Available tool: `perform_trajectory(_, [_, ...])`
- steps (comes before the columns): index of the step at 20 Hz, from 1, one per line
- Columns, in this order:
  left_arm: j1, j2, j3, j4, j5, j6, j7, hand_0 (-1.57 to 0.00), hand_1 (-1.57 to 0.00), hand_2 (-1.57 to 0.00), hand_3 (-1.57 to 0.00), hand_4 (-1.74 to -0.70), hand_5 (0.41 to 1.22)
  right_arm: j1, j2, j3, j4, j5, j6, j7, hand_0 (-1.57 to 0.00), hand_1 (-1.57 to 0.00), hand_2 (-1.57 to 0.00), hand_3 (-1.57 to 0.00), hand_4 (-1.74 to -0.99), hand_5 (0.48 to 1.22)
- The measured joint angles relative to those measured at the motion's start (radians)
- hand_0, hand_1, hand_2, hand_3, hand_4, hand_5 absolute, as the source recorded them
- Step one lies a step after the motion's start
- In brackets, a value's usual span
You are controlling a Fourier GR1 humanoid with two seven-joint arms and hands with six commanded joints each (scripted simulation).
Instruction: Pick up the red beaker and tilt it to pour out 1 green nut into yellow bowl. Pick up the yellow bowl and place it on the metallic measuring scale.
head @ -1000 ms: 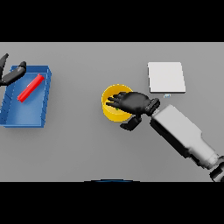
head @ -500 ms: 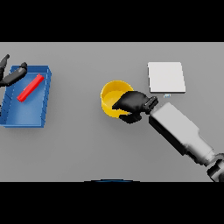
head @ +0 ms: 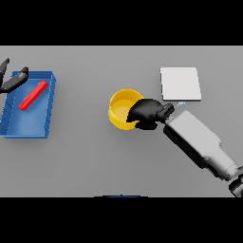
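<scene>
The right arm is reaching in from the lower right, its white and grey forearm slanting up and to the left across the worktop. The right hand (head: 148, 113) is curling its dark fingers tightly. The left hand (head: 10, 80) is showing at the far left edge, fingers spread and relaxed.

right robot hand (head: 146, 113) gripping yellow bowl (head: 122, 111) rim

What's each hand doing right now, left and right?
Left hand: open, holding nothing, at the blue tray's far left corner.
Right hand: shut on the yellow bowl's right rim.
</scene>
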Motion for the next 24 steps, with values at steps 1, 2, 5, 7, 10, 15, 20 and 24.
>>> perform_trajectory(1, [0.003,-0.008,-0.005,-0.013,0.000,0.003,-0.001,0.00,0.00,0.00,0.00,-0.78,0.703,0.004,-0.003,0.001,-0.015,-0.005,-0.002,-0.008,-1.51,-1.51,-1.39,-1.20,-1.719,1.207])
perform_trajectory(2, [0.012,-0.004,-0.004,-0.014,-0.003,0.006,-0.002,0.00,0.00,0.00,0.00,-0.78,0.704,-0.001,-0.013,-0.011,-0.034,-0.017,0.010,-0.008,-1.52,-1.52,-1.41,-1.18,-1.724,1.209])
perform_trajectory(5, [0.017,-0.004,-0.013,-0.023,-0.012,0.010,-0.005,0.00,0.00,0.00,0.00,-0.77,0.707,-0.009,-0.041,-0.033,-0.083,-0.037,0.050,0.034,-1.55,-1.54,-1.46,-1.16,-1.732,1.215])
perform_trajectory(7, [0.007,0.007,-0.009,-0.023,-0.014,0.007,0.002,0.00,0.00,0.00,0.00,-0.78,0.702,-0.017,-0.060,-0.050,-0.113,-0.050,0.077,0.061,-1.55,-1.55,-1.49,-1.15,-1.735,1.217])
perform_trajectory(10, [0.003,0.004,0.001,-0.017,0.005,-0.004,0.001,0.00,0.00,0.00,0.00,-0.79,0.702,-0.012,-0.094,-0.071,-0.168,-0.053,0.091,0.105,-1.56,-1.56,-1.45,-1.20,-1.738,1.219])
perform_trajectory(15, [-0.005,-0.001,0.010,-0.005,0.020,-0.008,-0.013,0.00,0.00,0.00,0.00,-0.81,0.703,0.016,-0.127,-0.102,-0.232,-0.068,0.099,0.156,-1.53,-1.57,-1.52,-1.18,-1.740,1.220])
perform_trajectory(20, [0.006,-0.010,0.014,-0.044,0.038,-0.007,0.024,0.00,0.00,0.00,0.00,-0.83,0.733,-0.038,-0.181,-0.159,-0.157,-0.061,0.039,0.146,-1.56,-1.57,-1.53,-1.16,-1.741,1.221])
perform_trajectory(24, [0.027,-0.004,0.019,-0.075,0.048,-0.010,0.060,0.00,0.00,0.00,0.00,-0.85,0.746,-0.071,-0.213,-0.201,-0.059,-0.054,-0.034,0.125,-1.57,-1.57,-1.55,-1.15,-1.741,1.221])
